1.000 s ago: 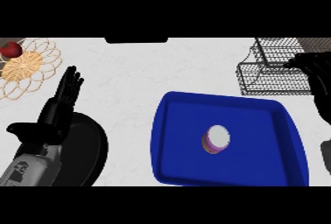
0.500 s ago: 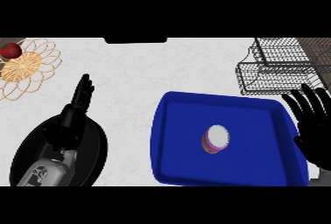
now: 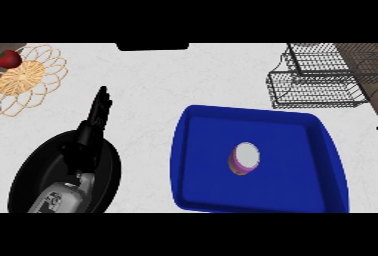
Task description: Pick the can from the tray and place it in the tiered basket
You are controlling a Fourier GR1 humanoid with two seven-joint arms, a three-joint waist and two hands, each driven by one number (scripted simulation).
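A blue tray [image 3: 193, 165] fills the lower right of the frame, its raised rim running nearly to the right edge and its lower rim meeting the bottom of the view. The can [image 3: 244, 158] sits near the middle of the tray floor, seen almost end-on from above, so its pale round top faces up and a sliver of purple side shows along its left and lower edge; its long axis points roughly toward the viewer, leaning slightly, and bare blue floor lies all around it, clear of every rim. Above the tray at the upper right stands the tiered basket [image 3: 317, 82], a dark wire frame with two levels visible, its lower front edge near the tray's far rim with a strip of white counter [image 3: 184, 80] between them. The broad stretch of counter in the upper middle is open. At the lower left the left hand [image 3: 94, 120] rises from its grey forearm with fingers straight and close together, pointing toward the top of the frame, holding nothing; it lies over a black round pan [image 3: 33, 175] that reaches the bottom edge. In the upper left corner a woven wire fruit bowl [image 3: 33, 80] holds a red fruit [image 3: 9, 58]. The right hand does not appear.
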